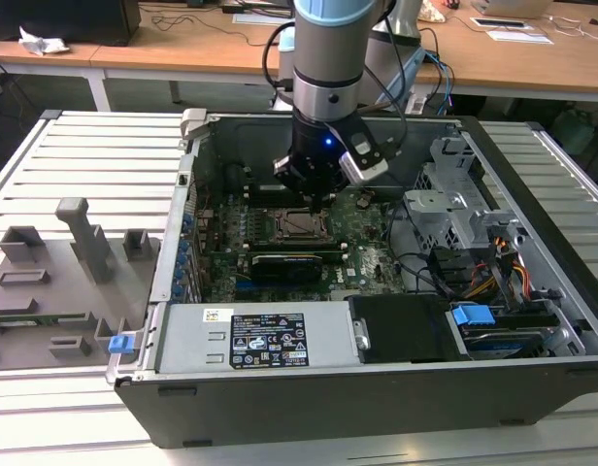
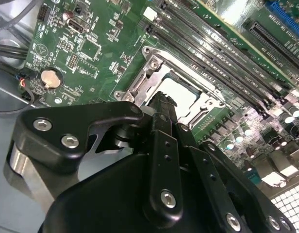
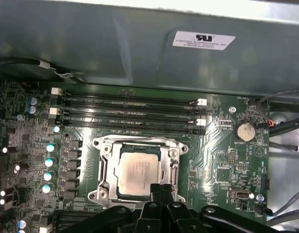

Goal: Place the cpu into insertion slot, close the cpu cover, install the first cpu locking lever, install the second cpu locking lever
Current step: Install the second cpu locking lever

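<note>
Black linkage arms of the gripper (image 2: 161,104) crowd the foreground in the second wrist view, its fingers pressed together with nothing between them, the tip poised at the near edge of the cpu cover (image 2: 140,85). Behind it the cpu (image 2: 181,94) lies seated in the insertion slot (image 2: 207,104) on the green motherboard (image 2: 106,43).

Seen in the first wrist view, the pale chip (image 3: 140,172) sits square inside the silvery frame (image 3: 105,165), which lies flat around it; a coin battery (image 3: 245,131) and a white label (image 3: 204,40), its print too small to make out, lie beyond.

From the exterior view, the arm reaches into the open computer case (image 1: 532,383), whose power-supply sticker (image 1: 268,341) is also unreadable. A tip that slips off the frame could, by this judgement, scrape the chip's face or nearby components.
</note>
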`<state>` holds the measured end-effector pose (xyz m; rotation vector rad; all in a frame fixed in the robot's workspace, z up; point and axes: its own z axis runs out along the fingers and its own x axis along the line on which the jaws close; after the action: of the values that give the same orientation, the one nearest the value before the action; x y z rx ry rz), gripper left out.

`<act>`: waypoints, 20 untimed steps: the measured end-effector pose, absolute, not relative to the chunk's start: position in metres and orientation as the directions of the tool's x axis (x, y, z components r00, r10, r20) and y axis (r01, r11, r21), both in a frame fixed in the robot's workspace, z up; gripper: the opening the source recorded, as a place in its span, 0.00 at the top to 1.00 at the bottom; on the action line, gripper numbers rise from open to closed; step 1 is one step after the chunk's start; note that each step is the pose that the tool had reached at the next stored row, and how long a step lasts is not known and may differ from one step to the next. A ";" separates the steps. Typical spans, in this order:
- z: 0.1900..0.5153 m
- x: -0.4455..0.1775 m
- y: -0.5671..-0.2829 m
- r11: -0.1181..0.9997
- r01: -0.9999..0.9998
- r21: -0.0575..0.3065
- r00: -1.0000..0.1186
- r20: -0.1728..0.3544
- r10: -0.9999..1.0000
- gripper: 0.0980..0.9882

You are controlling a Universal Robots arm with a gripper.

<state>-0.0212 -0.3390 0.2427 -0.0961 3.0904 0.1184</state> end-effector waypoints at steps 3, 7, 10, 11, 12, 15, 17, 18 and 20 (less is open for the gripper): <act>0.243 -0.021 -0.344 0.995 -0.064 0.078 -0.997 -0.046 -0.060 0.99; 0.243 -0.021 -0.347 0.995 -0.063 0.081 -0.997 -0.046 -0.060 0.99; 0.242 -0.021 -0.352 0.994 -0.063 0.084 -0.997 -0.046 -0.060 0.99; 0.242 -0.021 -0.355 0.994 -0.063 0.092 -0.997 -0.046 -0.059 0.99; 0.242 -0.021 -0.358 0.994 -0.063 0.094 -0.997 -0.046 -0.059 0.99; 0.240 -0.021 -0.363 0.992 -0.063 0.107 -0.997 -0.046 -0.059 0.99; 0.239 -0.021 -0.365 0.991 -0.063 0.118 -0.997 -0.042 -0.058 0.99; 0.238 -0.021 -0.365 0.991 -0.062 0.121 -0.998 -0.039 -0.058 0.99; 0.236 -0.021 -0.367 0.991 -0.062 0.122 -0.998 -0.039 -0.058 0.99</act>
<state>-0.0212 -0.3673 0.2362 -0.0937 3.0990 0.1919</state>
